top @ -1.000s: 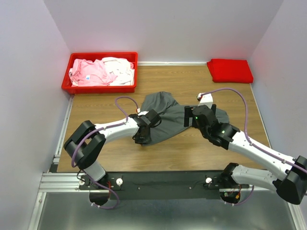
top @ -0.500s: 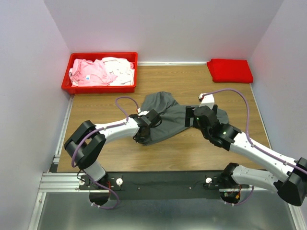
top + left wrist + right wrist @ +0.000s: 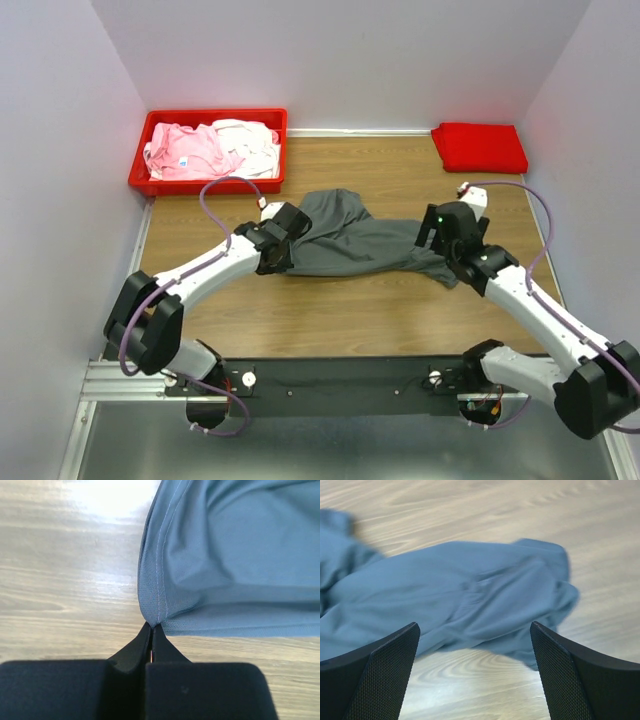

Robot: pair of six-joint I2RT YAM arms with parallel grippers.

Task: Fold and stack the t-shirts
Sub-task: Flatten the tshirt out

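- Black fingers of the left gripper (image 3: 151,630) are pressing tight together, pinching a stitched, hemmed corner of the dark grey t-shirt (image 3: 350,242) right at their tips.
- Left arm is stretching forward and inward from its base, with the wrist angling down at the shirt's left end.
- Right gripper (image 3: 474,626) is standing with its jaws spread wide, and a bunched end of the grey shirt is lying below and between its mesh-faced fingers (image 3: 385,670); whether they are touching the cloth cannot be told.
- Right arm is reaching forward and inward in a long diagonal, its wrist sitting over the shirt's right end.
- Grey cloth is lying stretched sideways between the two grippers, rumpled, in the middle of the wooden table (image 3: 350,320).
- Pink t-shirt (image 3: 185,150) and white t-shirt (image 3: 255,140) are lying heaped in the red bin (image 3: 140,182) at the far left corner; a small blue tag on the pink one is too small to read.
- Red t-shirt (image 3: 480,147) is lying folded at the far right corner, well apart from both grippers.
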